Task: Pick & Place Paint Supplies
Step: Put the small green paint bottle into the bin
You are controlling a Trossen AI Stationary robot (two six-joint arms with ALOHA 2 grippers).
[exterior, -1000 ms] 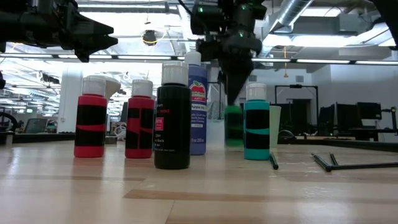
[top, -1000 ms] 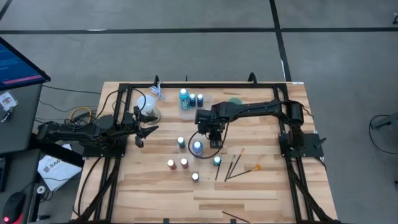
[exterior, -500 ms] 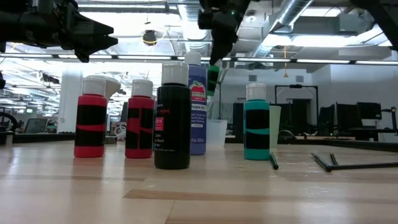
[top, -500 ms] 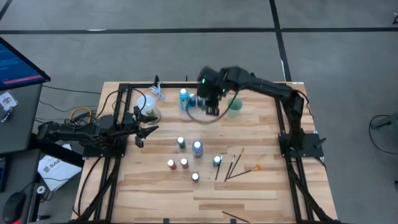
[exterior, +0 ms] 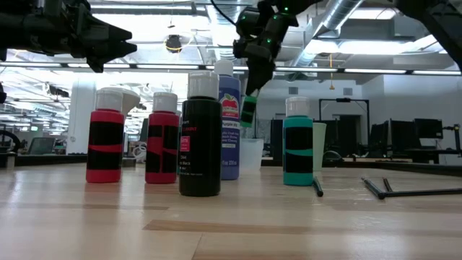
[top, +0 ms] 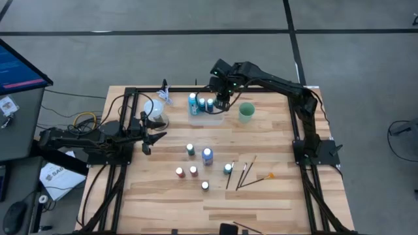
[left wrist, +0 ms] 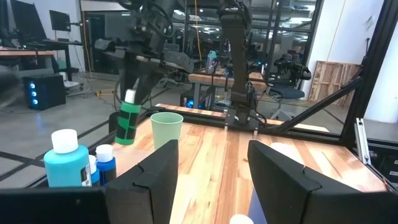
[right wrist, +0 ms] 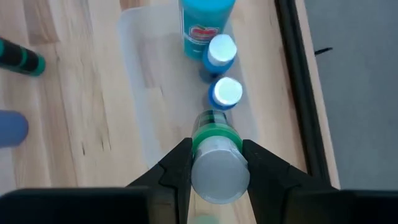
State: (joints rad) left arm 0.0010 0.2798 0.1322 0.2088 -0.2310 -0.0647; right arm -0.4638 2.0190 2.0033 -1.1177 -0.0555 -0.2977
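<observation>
While right hand (right wrist: 214,163) hangs clamped on green bottle (right wrist: 216,149), clear tray (right wrist: 146,93) with blue bottles (right wrist: 225,93) lies below: likely drop spot, bottle carried high to clear caps. Left hand (left wrist: 208,168) waits well apart, fingers spread, empty.

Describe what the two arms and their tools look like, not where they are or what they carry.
Both arms are dark, jointed and slim, bolted to black frame rails at the table's sides. The right tool has two black wedge-shaped fingers. The left tool has two tapered black fingers. A green light glows near the right arm's wrist, and yellow cable is coiled by the left arm's base.
</observation>
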